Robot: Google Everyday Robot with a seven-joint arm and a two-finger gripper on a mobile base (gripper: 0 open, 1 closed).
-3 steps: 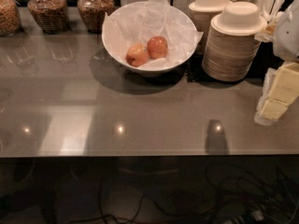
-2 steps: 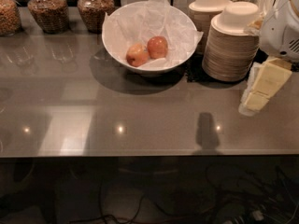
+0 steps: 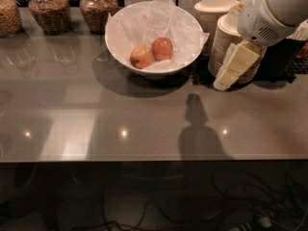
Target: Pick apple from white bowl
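Observation:
The white bowl (image 3: pixel 117 49), lined with crinkled white tissue paper, stands at the back middle of the grey counter. Two apples lie in it side by side. The apple (image 3: pixel 162 48) is the evenly orange-red one on the right. A paler apple with yellowish patches (image 3: pixel 141 56) touches it on the left. My gripper (image 3: pixel 222 82), with cream-coloured fingers, hangs from the white arm at the upper right. It is to the right of the bowl, above the counter and in front of the stacked beige bowls, and holds nothing that I can see.
Stacks of beige disposable bowls (image 3: pixel 215 8) stand right of the white bowl on a dark mat (image 3: pixel 199 75). Several glass jars of grains (image 3: pixel 47 11) line the back left. The counter's front edge (image 3: pixel 144 160) runs across the lower part of the view, with cables below.
My arm and gripper have moved left from the right edge toward the white bowl. Their shadow on the counter has shifted left too. The bowl and apples have not moved.

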